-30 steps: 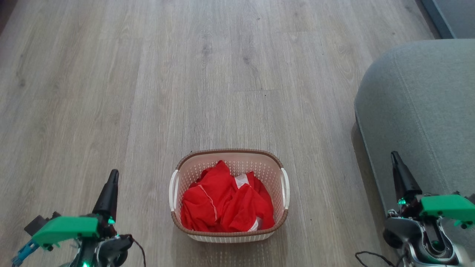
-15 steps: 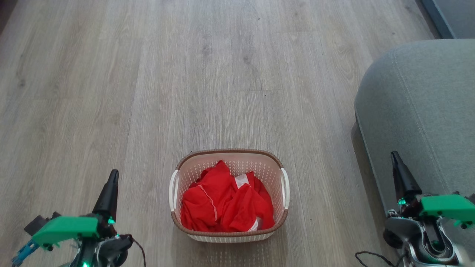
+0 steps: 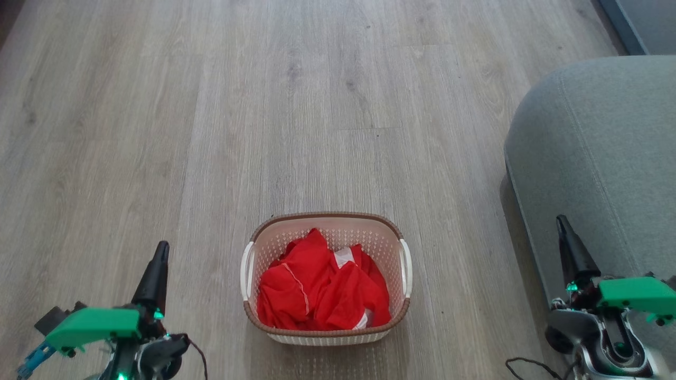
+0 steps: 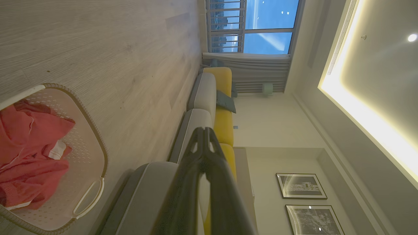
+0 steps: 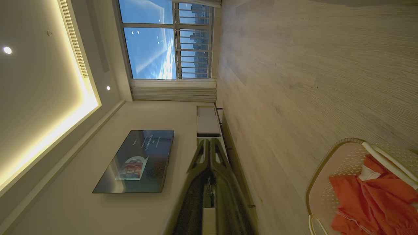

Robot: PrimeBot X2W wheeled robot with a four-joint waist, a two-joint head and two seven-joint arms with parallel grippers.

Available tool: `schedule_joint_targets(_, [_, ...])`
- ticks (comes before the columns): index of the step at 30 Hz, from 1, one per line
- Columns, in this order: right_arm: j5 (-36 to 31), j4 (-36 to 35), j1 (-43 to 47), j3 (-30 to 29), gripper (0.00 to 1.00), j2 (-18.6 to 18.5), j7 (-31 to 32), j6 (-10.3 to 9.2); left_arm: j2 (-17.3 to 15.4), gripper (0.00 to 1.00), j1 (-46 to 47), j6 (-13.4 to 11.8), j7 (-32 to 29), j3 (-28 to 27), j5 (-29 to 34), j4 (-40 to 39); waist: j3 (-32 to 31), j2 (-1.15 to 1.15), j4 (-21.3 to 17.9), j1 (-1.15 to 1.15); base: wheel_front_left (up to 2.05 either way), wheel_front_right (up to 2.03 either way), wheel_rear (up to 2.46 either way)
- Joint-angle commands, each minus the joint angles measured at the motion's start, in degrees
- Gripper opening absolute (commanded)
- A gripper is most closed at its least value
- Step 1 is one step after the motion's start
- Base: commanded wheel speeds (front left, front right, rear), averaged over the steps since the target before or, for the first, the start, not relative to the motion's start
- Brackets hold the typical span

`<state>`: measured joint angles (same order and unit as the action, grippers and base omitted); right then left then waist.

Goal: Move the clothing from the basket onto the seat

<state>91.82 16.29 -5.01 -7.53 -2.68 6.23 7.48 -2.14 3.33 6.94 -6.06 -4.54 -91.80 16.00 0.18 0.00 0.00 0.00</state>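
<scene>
Evidently nothing has shifted: red garment still crumpled in the laundry basket on the floor, apart from the sofa seat; left gripper and right gripper idle, fingers closed, empty. Transfer unstarted.

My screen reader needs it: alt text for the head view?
Red clothing lies in a cream basket on a wood floor, near a grey-green seat. The left gripper and right gripper hang shut at the bottom corners.

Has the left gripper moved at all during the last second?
No. In the head view the left gripper stays in the same place to the left of the basket, with the gap to its rim unchanged.
</scene>
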Motion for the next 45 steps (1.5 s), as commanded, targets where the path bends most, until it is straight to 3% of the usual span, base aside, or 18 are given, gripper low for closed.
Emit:
schedule_joint_targets(1, [0.4, -2.3, -1.2, 1.0, 0.00, -0.2, 0.2, 0.01, -0.7, 0.00, 2.9, 0.6, -0.4, -2.0, -0.4, -2.0, 0.0, 0.00, 0.0, 0.00, 0.00, 0.00, 0.00])
schedule_joint_targets(25, [0.4, -2.3, -1.2, 1.0, 0.00, -0.2, 0.2, 0.01, -0.7, 0.00, 2.9, 0.6, -0.4, -2.0, -0.4, -2.0, 0.0, 0.00, 0.0, 0.00, 0.00, 0.00, 0.00])
schedule_joint_targets(26, [0.0, 0.0, 0.0, 0.0, 1.00, 0.0, 0.0, 0.00, 0.0, 1.00, 0.0, 0.0, 0.0, 0.0, 0.0, 0.0, 0.0, 0.00, 0.0, 0.00, 0.00, 0.00, 0.00])
schedule_joint_targets(27, [0.0, 0.7, 0.0, 0.1, 0.00, 0.0, 0.0, 0.02, 0.0, 0.00, 0.0, -0.1, 0.1, 0.1, 0.0, 0.5, 0.0, 0.00, 0.0, 0.00, 0.00, 0.00, 0.00])
schedule_joint_targets(28, [0.0, 1.6, 0.2, 0.2, 1.00, 0.1, 0.0, 0.01, 0.1, 1.00, -0.4, -0.1, 0.1, 0.2, 0.0, 1.4, 0.0, 0.00, 0.0, 0.00, 0.00, 0.00, 0.00])
schedule_joint_targets(45, [-2.5, 5.0, -2.6, 3.7, 1.00, -0.4, -2.5, 0.01, -0.6, 1.00, 1.7, 0.0, 2.6, 1.7, 2.6, 4.9, 0.4, 0.00, -0.1, 0.00, 0.00, 0.00, 0.00])
